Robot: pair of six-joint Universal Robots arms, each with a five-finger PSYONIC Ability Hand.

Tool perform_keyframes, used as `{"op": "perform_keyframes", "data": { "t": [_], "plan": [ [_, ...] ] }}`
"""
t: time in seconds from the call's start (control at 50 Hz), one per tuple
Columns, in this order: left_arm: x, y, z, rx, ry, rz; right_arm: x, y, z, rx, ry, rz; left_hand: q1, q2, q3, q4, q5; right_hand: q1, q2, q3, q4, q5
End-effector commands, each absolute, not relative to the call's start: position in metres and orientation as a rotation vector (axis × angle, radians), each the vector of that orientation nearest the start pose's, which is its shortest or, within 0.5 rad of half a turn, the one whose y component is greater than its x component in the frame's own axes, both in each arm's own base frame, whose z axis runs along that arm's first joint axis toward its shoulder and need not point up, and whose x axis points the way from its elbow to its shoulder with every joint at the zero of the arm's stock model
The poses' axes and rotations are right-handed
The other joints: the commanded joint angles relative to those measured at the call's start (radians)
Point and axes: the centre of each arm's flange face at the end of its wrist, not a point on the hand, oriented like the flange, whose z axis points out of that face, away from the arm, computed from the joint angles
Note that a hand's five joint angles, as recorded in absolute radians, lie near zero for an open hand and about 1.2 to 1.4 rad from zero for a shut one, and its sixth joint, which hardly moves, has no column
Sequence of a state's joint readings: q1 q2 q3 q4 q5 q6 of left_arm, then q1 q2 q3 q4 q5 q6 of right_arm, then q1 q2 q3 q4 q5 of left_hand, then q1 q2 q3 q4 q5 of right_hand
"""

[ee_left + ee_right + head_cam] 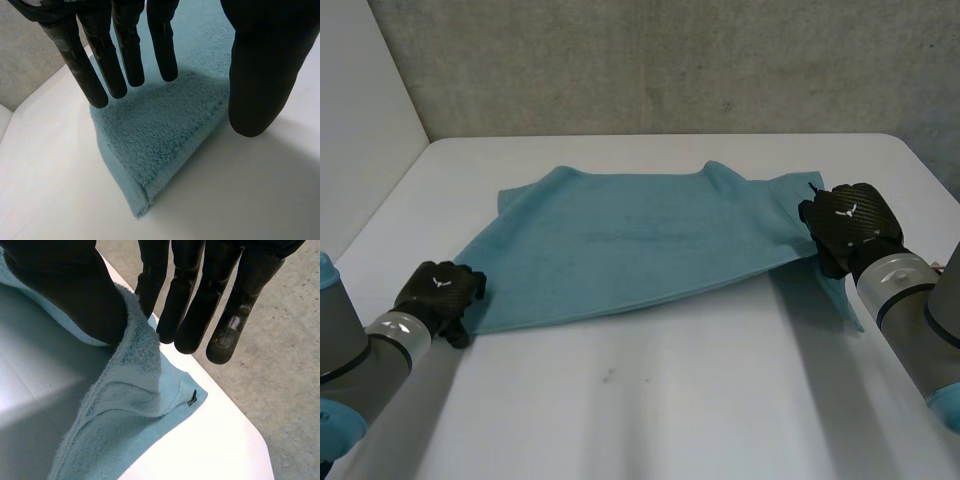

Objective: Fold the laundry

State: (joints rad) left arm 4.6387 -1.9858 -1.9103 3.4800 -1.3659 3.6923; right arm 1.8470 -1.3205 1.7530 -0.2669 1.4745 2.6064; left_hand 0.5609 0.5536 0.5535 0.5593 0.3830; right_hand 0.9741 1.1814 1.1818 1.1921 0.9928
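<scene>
Item under inspection: one teal towel [630, 245], lying across the middle of the white table [650, 400]. In the head view its long axis runs from lower left to upper right of the frame.

Material: terry cloth with a fluffy looped pile and a flatter stitched hem along the edges. Shape roughly rectangular. It appears doubled over, with a second layer visible at the corners. The right end is raised off the table and a flap hangs below it.

Left hand [440, 293]: at the near left corner of the towel, lower left of the head view. In the left wrist view its fingers [100, 75] are straight and slightly spread over the corner, and the thumb [255, 85] stands apart just off the hem. Nothing is grasped.

Right hand [848, 225]: at the right end of the towel, right of centre in the head view. In the right wrist view the edge of the cloth passes between thumb [75, 290] and the near-straight fingers and appears pinched there. A small dark loop [192, 398] sits on the far right corner.

Surroundings: grey concrete wall [670, 60] behind the table
</scene>
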Motion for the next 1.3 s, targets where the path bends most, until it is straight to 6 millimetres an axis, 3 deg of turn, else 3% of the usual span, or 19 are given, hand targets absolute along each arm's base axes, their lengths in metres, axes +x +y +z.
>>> {"op": "perform_keyframes", "data": {
  "t": [0.02, 0.38, 0.54, 0.58, 0.66, 0.9, 0.98, 1.02, 1.08, 1.1, 1.12, 1.16, 1.26, 1.3],
  "plan": [
    [-0.174, -0.299, 0.114, 0.964, 2.362, -1.711, 0.225, -0.278, 0.197, -1.073, 2.234, -2.075, 0.146, 0.153, 0.153, 0.147, 0.149, 0.422, 0.215, 0.215, 0.204, 0.229],
    [-0.177, -0.316, 0.111, 0.967, 2.336, -1.736, 0.224, -0.280, 0.196, -1.070, 2.240, -2.078, 0.249, 0.256, 0.256, 0.250, 0.252, 0.422, 0.215, 0.215, 0.204, 0.229],
    [-0.178, -0.322, 0.109, 0.968, 2.333, -1.737, 0.223, -0.280, 0.196, -1.069, 2.243, -2.077, 0.472, 0.479, 0.479, 0.473, 0.475, 0.422, 0.215, 0.215, 0.204, 0.229],
    [-0.178, -0.323, 0.109, 0.967, 2.334, -1.741, 0.223, -0.280, 0.196, -1.069, 2.243, -2.077, 0.784, 0.791, 0.791, 0.786, 0.787, 0.422, 0.215, 0.215, 0.204, 0.229],
    [-0.179, -0.323, 0.110, 0.970, 2.329, -1.747, 0.223, -0.280, 0.196, -1.068, 2.244, -2.077, 0.835, 0.843, 0.843, 0.837, 0.839, 0.422, 0.215, 0.215, 0.204, 0.229],
    [-0.181, -0.307, 0.141, 0.954, 2.264, -1.827, 0.223, -0.280, 0.201, -1.073, 2.235, -2.097, 0.835, 0.843, 0.843, 0.837, 0.839, 0.422, 0.215, 0.215, 0.204, 0.229],
    [-0.179, -0.297, 0.163, 0.939, 2.215, -1.874, 0.219, -0.270, 0.221, -1.103, 2.242, -2.084, 0.835, 0.843, 0.843, 0.837, 0.839, 0.422, 0.215, 0.215, 0.204, 0.229],
    [-0.177, -0.281, 0.181, 0.930, 2.184, -1.902, 0.216, -0.266, 0.227, -1.115, 2.265, -2.048, 0.835, 0.843, 0.843, 0.837, 0.839, 0.422, 0.215, 0.215, 0.204, 0.229],
    [-0.176, -0.272, 0.188, 0.929, 2.188, -1.896, 0.206, -0.258, 0.229, -1.163, 2.361, -1.902, 0.835, 0.843, 0.843, 0.837, 0.839, 0.422, 0.215, 0.215, 0.204, 0.229],
    [-0.174, -0.263, 0.194, 0.932, 2.195, -1.882, 0.200, -0.253, 0.227, -1.207, 2.422, -1.796, 0.835, 0.843, 0.843, 0.837, 0.839, 0.422, 0.215, 0.215, 0.204, 0.229],
    [-0.173, -0.254, 0.198, 0.938, 2.221, -1.854, 0.200, -0.253, 0.227, -1.208, 2.422, -1.795, 0.835, 0.843, 0.843, 0.837, 0.839, 0.422, 0.215, 0.215, 0.204, 0.229],
    [-0.170, -0.246, 0.201, 0.943, 2.259, -1.811, 0.185, -0.243, 0.220, -1.316, 2.528, -1.569, 0.835, 0.843, 0.843, 0.837, 0.839, 0.422, 0.215, 0.215, 0.204, 0.229],
    [-0.160, -0.233, 0.197, 0.925, 2.416, -1.640, 0.168, -0.232, 0.207, -1.476, 2.590, -1.319, 0.835, 0.843, 0.843, 0.837, 0.839, 0.422, 0.215, 0.215, 0.204, 0.229],
    [-0.157, -0.234, 0.195, 0.907, 2.434, -1.618, 0.167, -0.233, 0.202, -1.507, 2.589, -1.298, 0.835, 0.843, 0.843, 0.837, 0.839, 0.422, 0.215, 0.215, 0.204, 0.229]
  ]
}}
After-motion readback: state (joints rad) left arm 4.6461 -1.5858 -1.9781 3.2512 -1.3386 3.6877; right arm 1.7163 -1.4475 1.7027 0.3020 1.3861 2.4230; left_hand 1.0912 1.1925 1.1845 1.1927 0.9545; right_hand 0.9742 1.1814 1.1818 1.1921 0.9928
